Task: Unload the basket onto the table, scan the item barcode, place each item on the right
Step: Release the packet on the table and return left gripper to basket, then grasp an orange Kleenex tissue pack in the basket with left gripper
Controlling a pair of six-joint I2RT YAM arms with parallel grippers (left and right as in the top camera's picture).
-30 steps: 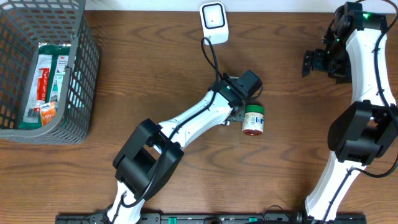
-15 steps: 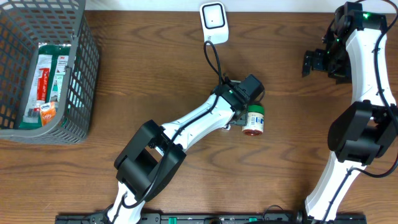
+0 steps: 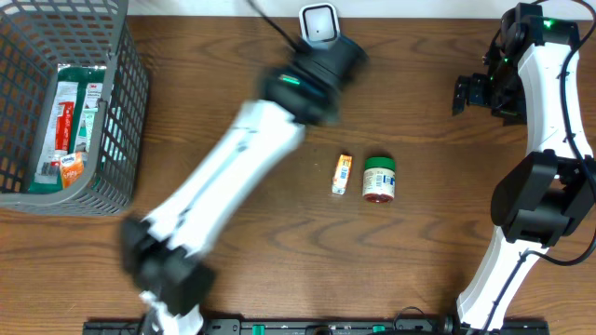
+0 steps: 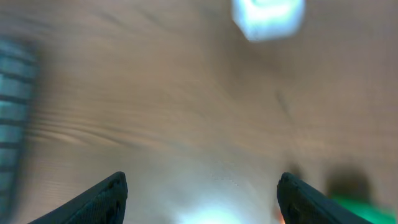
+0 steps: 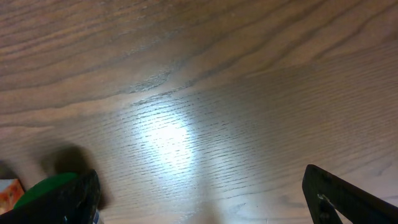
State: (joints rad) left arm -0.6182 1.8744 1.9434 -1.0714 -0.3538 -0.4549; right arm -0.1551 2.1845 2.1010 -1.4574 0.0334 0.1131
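Note:
A small orange-and-white box [image 3: 343, 174] lies flat on the table, just left of a green-lidded jar [image 3: 379, 179] on its side. The white scanner [image 3: 319, 25] stands at the back edge. My left gripper [image 3: 341, 54] is a motion blur just below the scanner; in the left wrist view this gripper [image 4: 202, 194] is open and holds nothing, with the scanner [image 4: 268, 17] a blur at the top. My right gripper [image 3: 468, 94] hangs at the far right, open and holding nothing [image 5: 205, 199]; the jar's green lid [image 5: 43, 186] shows by its left finger.
A grey wire basket [image 3: 121, 140] with several packaged items stands at the far left. The left arm's black cable [image 3: 317, 79] runs from its wrist toward the back edge of the table. The right arm's base and links [image 3: 531, 205] fill the right edge.
My left gripper has opened and let go of the small box beside the jar. The left arm has swung up and to the left toward the scanner. The right arm has not moved.

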